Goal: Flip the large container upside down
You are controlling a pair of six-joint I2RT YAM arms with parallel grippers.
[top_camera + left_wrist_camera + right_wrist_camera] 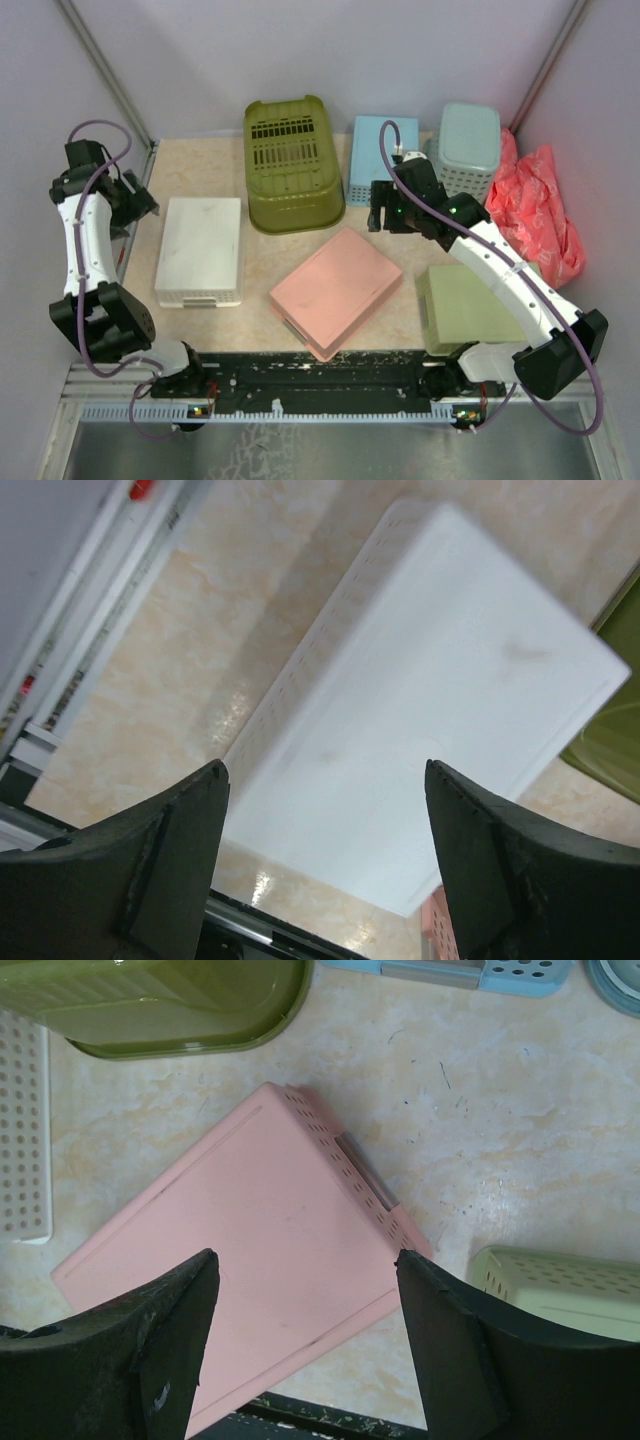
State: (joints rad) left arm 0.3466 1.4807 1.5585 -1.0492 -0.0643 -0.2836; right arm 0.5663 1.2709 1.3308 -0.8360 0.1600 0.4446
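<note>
Left gripper [325,772], black fingers [170,860] spread wide, hung over a white rectangular perforated plastic bin [430,700] on beige tabletop [150,680].

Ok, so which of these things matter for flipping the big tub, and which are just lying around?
Job: olive-green tub, slotted bottom already facing up.
Lying about: white box, pink box, blue basket, teal basket, pale-green tray, red bag.

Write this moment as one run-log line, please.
large container: upside down, slotted bottom up | left gripper: open, empty, near white box | right gripper: open, empty, near pink box
</note>
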